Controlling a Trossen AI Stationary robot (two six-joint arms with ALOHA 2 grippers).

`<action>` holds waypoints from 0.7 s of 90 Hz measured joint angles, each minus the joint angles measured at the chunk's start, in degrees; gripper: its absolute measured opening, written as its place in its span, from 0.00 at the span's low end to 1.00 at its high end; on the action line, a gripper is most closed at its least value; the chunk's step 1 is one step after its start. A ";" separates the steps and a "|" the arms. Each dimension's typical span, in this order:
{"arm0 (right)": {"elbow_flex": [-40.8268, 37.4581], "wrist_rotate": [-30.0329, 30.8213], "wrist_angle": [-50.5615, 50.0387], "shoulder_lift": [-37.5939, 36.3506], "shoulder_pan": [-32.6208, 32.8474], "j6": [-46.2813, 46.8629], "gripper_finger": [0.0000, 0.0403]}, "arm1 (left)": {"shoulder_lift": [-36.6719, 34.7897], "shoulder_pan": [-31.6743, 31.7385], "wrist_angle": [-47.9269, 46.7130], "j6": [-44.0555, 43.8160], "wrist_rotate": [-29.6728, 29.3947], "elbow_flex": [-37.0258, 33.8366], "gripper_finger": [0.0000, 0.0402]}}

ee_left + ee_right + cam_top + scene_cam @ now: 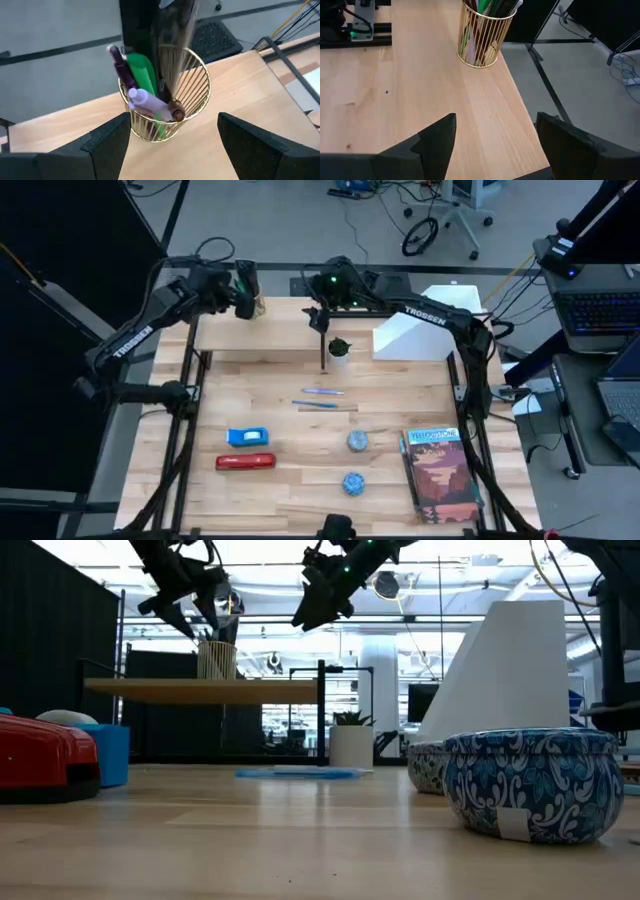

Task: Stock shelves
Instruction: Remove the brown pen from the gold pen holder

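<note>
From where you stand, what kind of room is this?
Probably a robotics lab or test workspace, not a shop. Two arms, left and right, are mounted over a wooden table, cables trail across the floor, and a laptop sits beside the rig.

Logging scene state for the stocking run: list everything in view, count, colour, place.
shelf: 1, light wood, black legs, table's far left
file holder: 1, white, far right
pen cup: 1, gold wire, holds pens, on middle of shelf's far edge
plant pot: 1, white with green plant, just to the right of the shelf's right end
pens: 2, blue, mid table
bowls: 2, blue patterned, front centre
book: 1, Yellowstone cover, front right
stapler: 1, red, front left
blue item: 1, beside stapler, type unclear
left hand: open, above pen cup
right hand: open, over shelf's right part
</note>
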 joint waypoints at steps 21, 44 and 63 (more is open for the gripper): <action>0.00 0.03 -0.01 0.00 -0.16 0.00 0.64 | 1.43 0.03 0.74 0.12 -0.66 0.02 0.70; 0.00 0.03 -0.58 0.00 -0.14 0.00 0.64 | 2.51 0.04 2.06 0.42 -1.28 0.02 0.50; -0.02 0.01 -0.97 0.00 -0.14 0.00 0.64 | 2.54 0.00 2.14 0.46 -1.56 -0.01 0.30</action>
